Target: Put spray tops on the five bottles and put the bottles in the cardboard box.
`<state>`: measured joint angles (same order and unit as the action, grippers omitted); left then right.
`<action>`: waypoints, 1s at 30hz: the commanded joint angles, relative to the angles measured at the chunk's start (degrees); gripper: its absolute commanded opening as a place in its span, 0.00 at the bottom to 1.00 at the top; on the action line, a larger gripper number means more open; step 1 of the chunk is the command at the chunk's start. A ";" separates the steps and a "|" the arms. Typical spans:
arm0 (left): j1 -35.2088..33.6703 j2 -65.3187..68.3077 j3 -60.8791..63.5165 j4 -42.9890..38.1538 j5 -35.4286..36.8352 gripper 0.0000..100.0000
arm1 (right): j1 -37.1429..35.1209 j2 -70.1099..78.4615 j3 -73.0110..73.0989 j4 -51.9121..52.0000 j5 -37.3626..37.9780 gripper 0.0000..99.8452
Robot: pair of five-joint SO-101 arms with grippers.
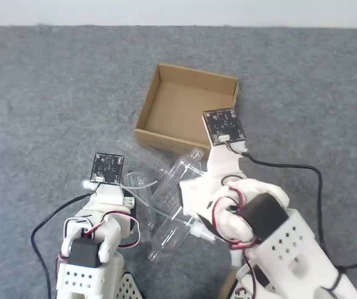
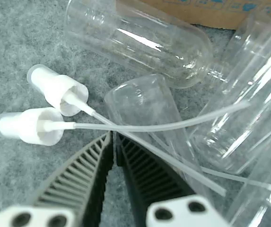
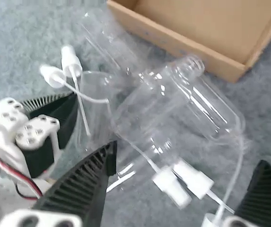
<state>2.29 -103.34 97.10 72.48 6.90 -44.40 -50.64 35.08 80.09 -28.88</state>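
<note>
Several clear bottles lie on their sides in a loose pile (image 1: 169, 193) on the grey carpet, between the two arms and just in front of the cardboard box (image 1: 166, 103). Two white spray tops (image 2: 57, 90) (image 2: 29, 125) lie side by side, and their thin tubes cross just beyond my left gripper (image 2: 112, 139), which is shut and empty. My right gripper (image 3: 187, 156) is wide open above the pile, with an uncapped bottle (image 3: 182, 101) and three more spray tops (image 3: 168, 182) (image 3: 196, 182) between its fingers. It touches none of them.
The box (image 3: 211, 33) is open-topped and has nothing in it. It sits just beyond the bottles, and its near wall (image 2: 211, 12) lies close behind the farthest one (image 2: 140, 40). The left arm's gripper (image 3: 62, 113) is close beside the pile. Bare carpet surrounds everything.
</note>
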 commanded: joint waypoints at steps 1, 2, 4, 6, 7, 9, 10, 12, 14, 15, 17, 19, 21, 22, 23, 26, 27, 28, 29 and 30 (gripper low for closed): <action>0.18 -0.97 -0.57 0.00 -0.26 0.01 | -0.92 3.74 -3.08 -5.85 -2.81 0.39; 0.18 -0.97 -0.57 0.00 -0.26 0.01 | -0.92 4.70 -3.08 -6.90 -3.43 0.39; 0.18 -0.97 -0.57 0.00 -0.26 0.01 | -0.92 6.99 -3.08 -8.75 -4.57 0.39; 0.18 -0.97 -0.57 0.00 -0.26 0.01 | -0.92 9.45 -3.08 -10.24 -5.54 0.39; 0.18 -0.97 -0.57 0.00 -0.26 0.01 | -0.92 10.77 -3.08 -10.95 -5.63 0.39; 0.18 -0.97 -0.57 0.00 -0.26 0.01 | -0.92 13.14 -3.08 -12.26 -5.80 0.39; 0.18 -0.97 -0.57 0.00 -0.26 0.01 | -0.92 14.37 -3.08 -13.23 -6.07 0.39; 0.18 -0.97 -0.57 0.00 -0.26 0.01 | -0.92 16.48 -3.08 -14.99 -6.68 0.39; 0.18 -0.97 -0.57 0.00 -0.26 0.01 | -0.92 18.42 -3.08 -16.84 -6.77 0.39; 0.18 -0.97 -0.57 0.00 -0.26 0.01 | -0.92 19.21 -3.08 -17.80 -6.77 0.39; 0.18 -0.97 -0.57 0.00 -0.26 0.01 | -0.84 20.88 -3.08 -19.82 -6.77 0.39; 0.18 -0.97 -0.57 0.00 -0.26 0.01 | -0.75 22.46 -3.08 -21.58 -6.77 0.39; 0.18 -0.97 -0.57 0.00 -0.26 0.01 | -0.75 23.96 -3.08 -22.99 -6.86 0.39; 0.18 -0.97 -0.57 0.00 -0.26 0.01 | -0.75 24.75 -3.08 -23.60 -6.95 0.39; 0.18 -0.97 -0.57 0.00 -0.26 0.01 | -0.66 25.54 -3.08 -24.13 -7.56 0.39; 0.18 -0.97 -0.57 0.00 -0.26 0.01 | -0.57 27.91 -3.08 -25.45 -10.02 0.39; 0.18 -0.97 -0.57 0.00 -0.26 0.01 | -0.57 28.70 -3.08 -25.89 -10.29 0.39; 0.18 -0.97 -0.57 0.00 -0.26 0.01 | -0.57 29.32 -3.08 -26.42 -10.29 0.39; 0.18 -0.97 -0.57 0.00 -0.26 0.01 | -0.57 29.93 -3.08 -26.68 -10.29 0.39; 0.18 -0.97 -0.57 0.00 -0.26 0.01 | -0.57 30.55 -3.08 -27.12 -10.29 0.39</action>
<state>2.29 -103.34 97.10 72.48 6.90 -45.01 -20.66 35.08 55.21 -38.29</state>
